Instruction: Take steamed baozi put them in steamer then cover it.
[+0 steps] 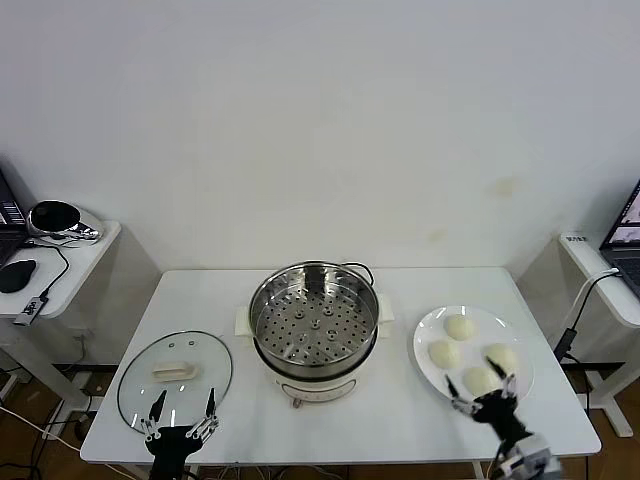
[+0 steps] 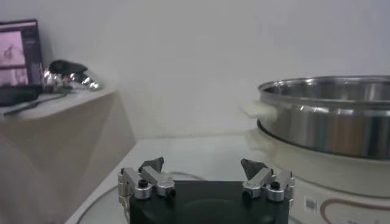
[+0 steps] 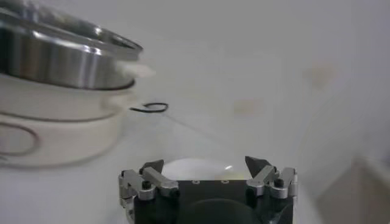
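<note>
White table (image 1: 200, 300) bears steamer (image 1: 314, 325), plain wall (image 1: 320, 120) behind.

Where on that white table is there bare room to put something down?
Bare strips of table lie behind the glass lid, between lid and steamer, and between steamer and plate. The far corner behind the plate is free too. The plate is crowded with four baozi, with the open right gripper at its near edge; the open left gripper hovers at the lid's near edge.

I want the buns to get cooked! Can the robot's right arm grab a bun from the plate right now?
Probably yes. The right gripper is open at the near edge of the plate, still well above the baozi, with nothing in between.
</note>
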Controlling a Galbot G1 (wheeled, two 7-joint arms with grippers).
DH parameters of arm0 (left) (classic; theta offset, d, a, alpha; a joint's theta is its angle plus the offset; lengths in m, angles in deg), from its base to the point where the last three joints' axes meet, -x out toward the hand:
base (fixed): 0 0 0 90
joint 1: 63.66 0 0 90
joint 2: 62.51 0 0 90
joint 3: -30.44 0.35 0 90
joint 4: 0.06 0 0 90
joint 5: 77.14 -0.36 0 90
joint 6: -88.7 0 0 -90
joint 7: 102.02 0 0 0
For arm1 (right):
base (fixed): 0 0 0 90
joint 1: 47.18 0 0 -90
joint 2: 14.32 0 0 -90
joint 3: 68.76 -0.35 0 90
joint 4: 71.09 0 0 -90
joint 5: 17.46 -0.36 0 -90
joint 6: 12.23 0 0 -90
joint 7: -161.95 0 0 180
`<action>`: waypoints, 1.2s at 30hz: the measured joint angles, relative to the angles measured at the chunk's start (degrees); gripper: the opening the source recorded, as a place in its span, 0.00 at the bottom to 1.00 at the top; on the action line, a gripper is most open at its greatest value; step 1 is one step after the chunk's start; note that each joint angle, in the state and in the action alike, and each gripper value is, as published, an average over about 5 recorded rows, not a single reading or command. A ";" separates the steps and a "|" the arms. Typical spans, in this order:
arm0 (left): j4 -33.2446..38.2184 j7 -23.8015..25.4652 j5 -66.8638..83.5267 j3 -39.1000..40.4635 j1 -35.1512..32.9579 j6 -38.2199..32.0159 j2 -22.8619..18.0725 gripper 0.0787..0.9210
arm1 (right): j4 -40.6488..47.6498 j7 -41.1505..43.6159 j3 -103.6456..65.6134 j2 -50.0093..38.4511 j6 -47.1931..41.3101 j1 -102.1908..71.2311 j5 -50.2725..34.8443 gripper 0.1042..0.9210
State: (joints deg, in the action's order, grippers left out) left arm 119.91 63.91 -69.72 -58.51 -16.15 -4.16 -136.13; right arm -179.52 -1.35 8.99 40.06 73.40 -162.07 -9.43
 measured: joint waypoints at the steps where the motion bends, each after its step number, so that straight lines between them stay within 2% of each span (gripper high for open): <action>1: -0.01 0.04 -0.19 0.01 0.02 -0.03 0.03 0.88 | 0.33 0.61 0.24 -0.91 -0.28 0.73 0.47 0.88; 10: 0.29 0.13 -3.03 0.26 1.13 0.11 -0.02 0.88 | 7.86 12.88 11.07 -15.06 -3.10 17.97 5.88 0.88; 17: 0.42 -0.08 -4.18 -0.60 1.65 0.89 0.20 0.88 | 16.27 23.69 28.34 -20.97 -3.79 37.20 7.13 0.88; 26: 0.06 -0.38 -4.94 -1.42 2.45 1.95 0.09 0.88 | 26.99 34.99 50.54 -22.69 -1.96 58.75 8.40 0.88; 36: 0.25 -0.18 -5.37 -2.57 2.28 2.23 0.53 0.88 | 38.21 41.03 67.16 -18.35 -0.01 73.04 9.09 0.88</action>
State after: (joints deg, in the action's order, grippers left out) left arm 120.16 63.73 -75.09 -61.07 -13.87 -1.93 -135.60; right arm -141.31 39.69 76.16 21.71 73.39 -89.02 -0.34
